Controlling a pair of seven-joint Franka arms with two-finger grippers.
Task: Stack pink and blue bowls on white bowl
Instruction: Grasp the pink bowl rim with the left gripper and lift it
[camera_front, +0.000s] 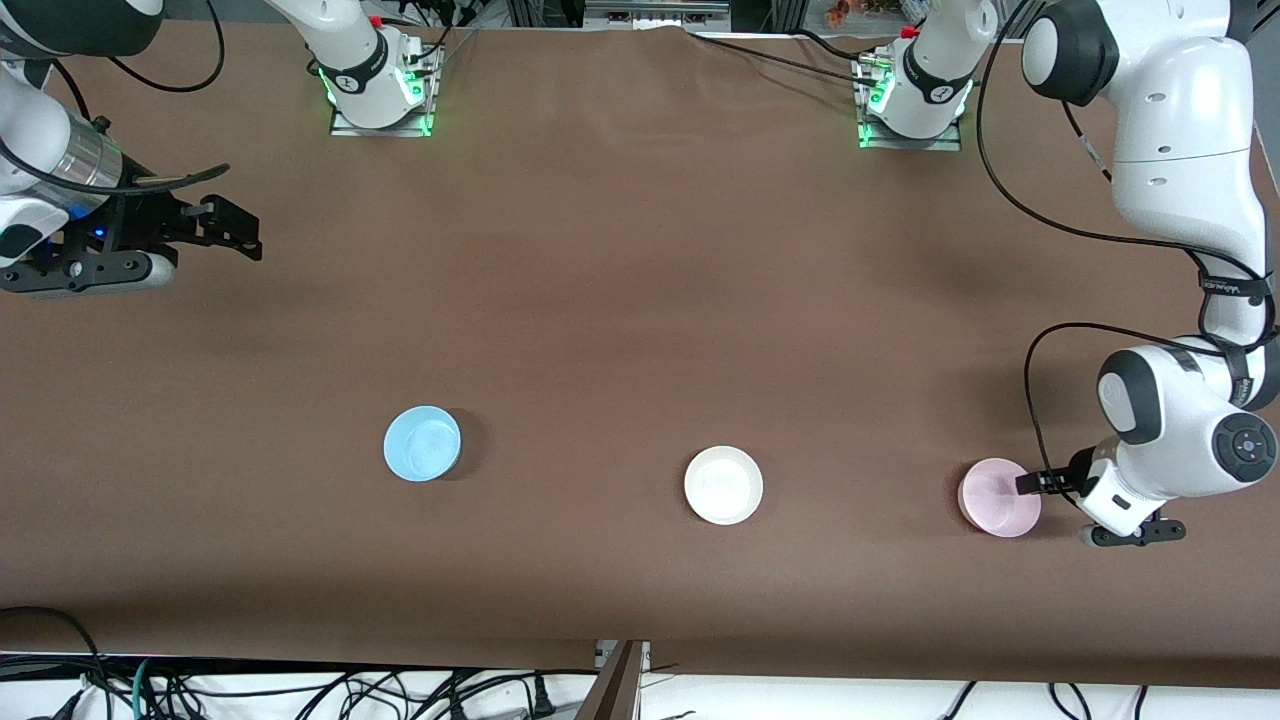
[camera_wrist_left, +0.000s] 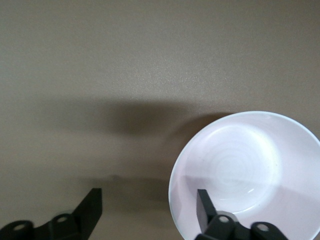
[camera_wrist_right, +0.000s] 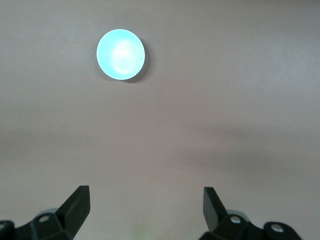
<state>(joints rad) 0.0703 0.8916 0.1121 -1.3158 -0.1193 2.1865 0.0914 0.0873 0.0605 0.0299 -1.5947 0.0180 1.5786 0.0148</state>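
Left tool sits low at the pink bowl, near the tabletop's edge at the left arm's end and in its camera-side part. Its fingers are spread apart and clamp nothing: in the left wrist view one finger stands over the bowl's inside, just within the rim, while the other is outside the bowl over bare tabletop.

All three bowls lie in a loose row along the camera-side part of the tabletop, each upright with its mouth facing up, and well apart from one another. Being round, none has a long axis or a heading to speak of. The pink bowl is nearest the camera, by a little. The white bowl lies about mid-length of the tabletop, between the other two. The blue bowl lies toward the right arm's end, slightly farther from the camera than the white one.

Farthest off, the right tool waits in the air over the tabletop edge at the right arm's end, toward the corner by the bases. Its fingers are spread wide and empty, with the blue bowl showing small in the right wrist view.
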